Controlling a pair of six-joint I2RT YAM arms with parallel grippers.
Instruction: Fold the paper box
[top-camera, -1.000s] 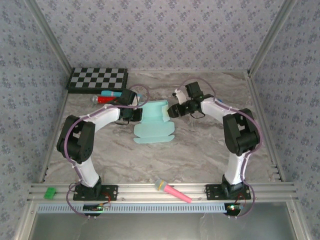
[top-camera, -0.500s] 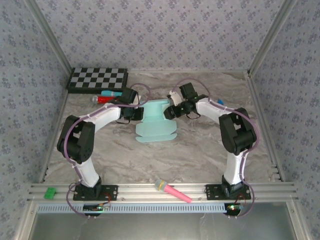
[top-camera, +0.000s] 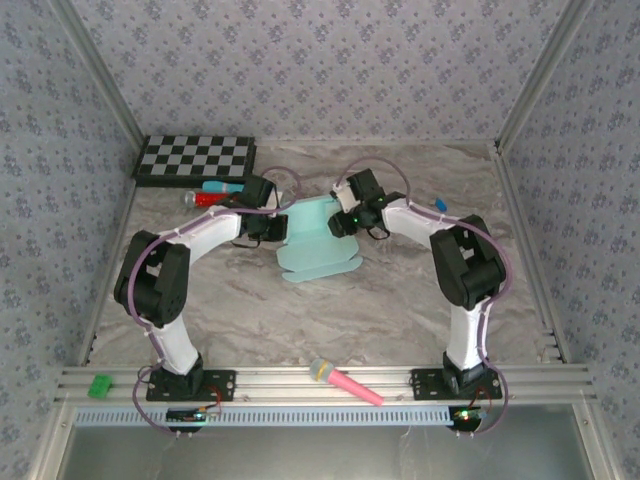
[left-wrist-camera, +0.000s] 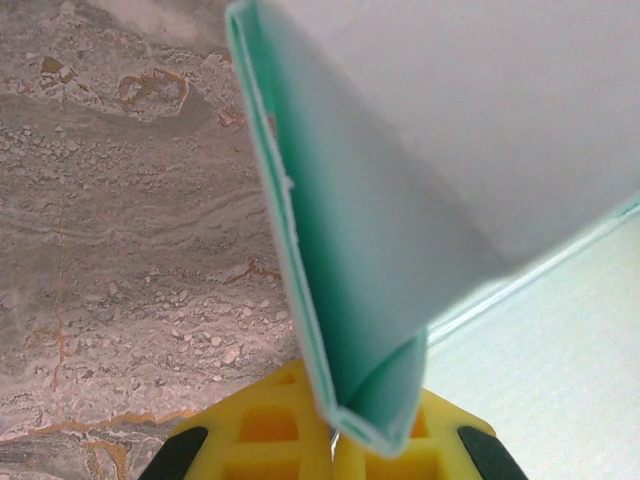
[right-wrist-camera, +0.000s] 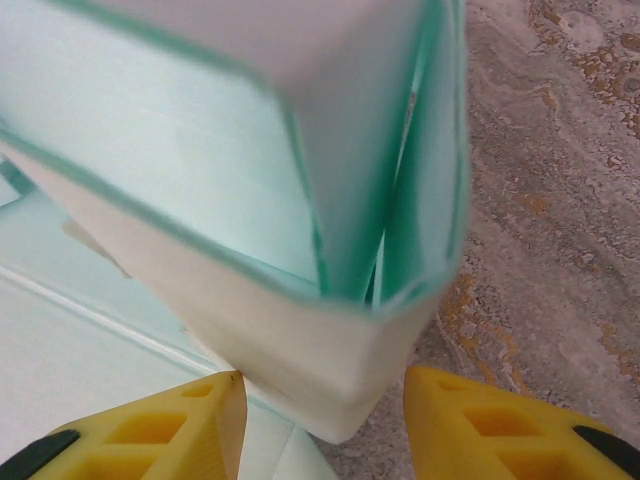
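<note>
On the tabletop (top-camera: 400, 300), left jaws pinch a flap of the paper box (top-camera: 316, 255) while right jaws stand parted around its corner.

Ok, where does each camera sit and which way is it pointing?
Top external: above and behind the arms, looking down on the table; both arms show, bases at the bottom, meeting at the paper box.
Left wrist: on the left arm, looking along the left pincer, its yellow fingers shut on a folded flap.
Right wrist: on the right arm, looking past the right pincer, fingers apart astride a box corner.
Shared: both wrist views show the box and the table.
</note>
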